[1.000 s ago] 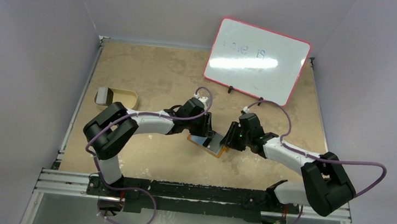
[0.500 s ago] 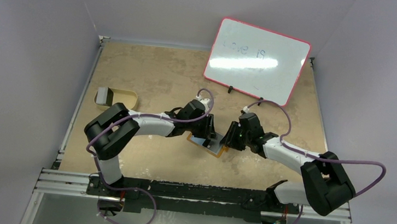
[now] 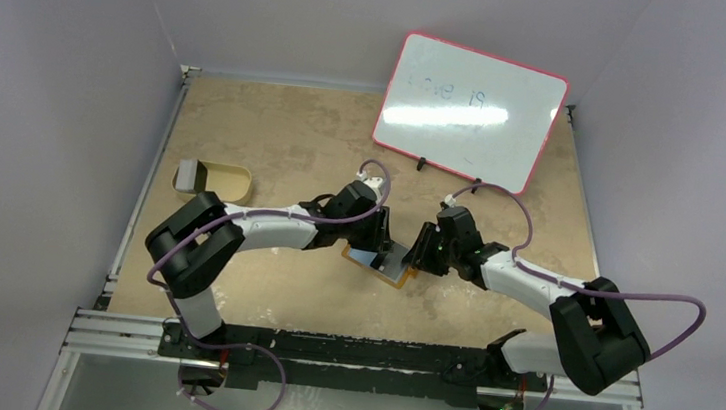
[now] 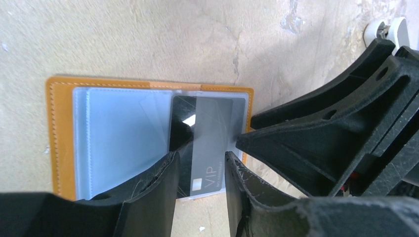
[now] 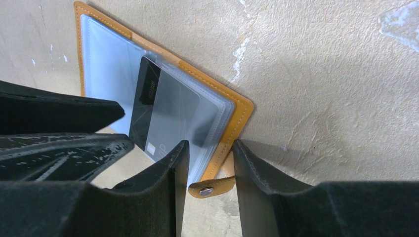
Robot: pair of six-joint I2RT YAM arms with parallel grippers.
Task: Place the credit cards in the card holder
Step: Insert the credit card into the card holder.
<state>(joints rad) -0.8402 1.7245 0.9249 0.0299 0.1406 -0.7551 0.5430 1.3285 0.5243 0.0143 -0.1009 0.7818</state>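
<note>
Currently I count one card holder (image 4: pixel 62 138), lying open on the surface at centre frame of the overhead view, and one credit card (image 4: pixel 207 143), a dark "VIP" card partway into a clear sleeve; insertion looks begun, not finished; I see no other cards. Left gripper (image 4: pixel 200 173) has its jaws part open around the card's lower end; right gripper (image 5: pixel 210 163) has its jaws straddling the holder's snap-tab edge, but I cannot tell whether they pinch it.

Both claws meet over the open card holder (image 3: pixel 376 263) (mid-table, orange-edged).
</note>
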